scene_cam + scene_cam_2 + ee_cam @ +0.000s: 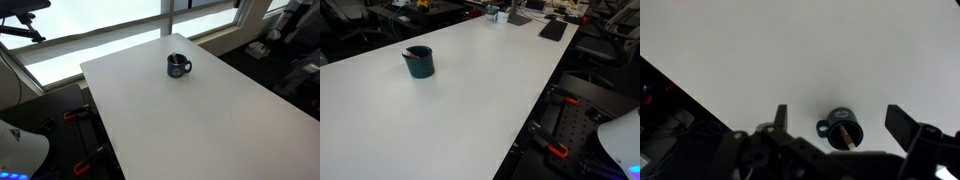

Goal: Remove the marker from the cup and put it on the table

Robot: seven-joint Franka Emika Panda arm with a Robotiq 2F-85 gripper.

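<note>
The dark cup [178, 66] stands upright on the white table [210, 120], toward its far part; in an exterior view it looks teal [418, 62]. In the wrist view the cup [843, 128] is seen from above with its handle to the left, and the reddish marker [847, 133] leans inside it. My gripper [840, 122] is open, high above the cup, with one finger on each side of it in the picture. The gripper's fingers show in neither exterior view.
Windows run along the far side of the table [120, 30]. Dark equipment with red-handled clamps [560, 150] sits by the table's edge. Clutter and a dark flat object [553, 30] lie at the table's far end.
</note>
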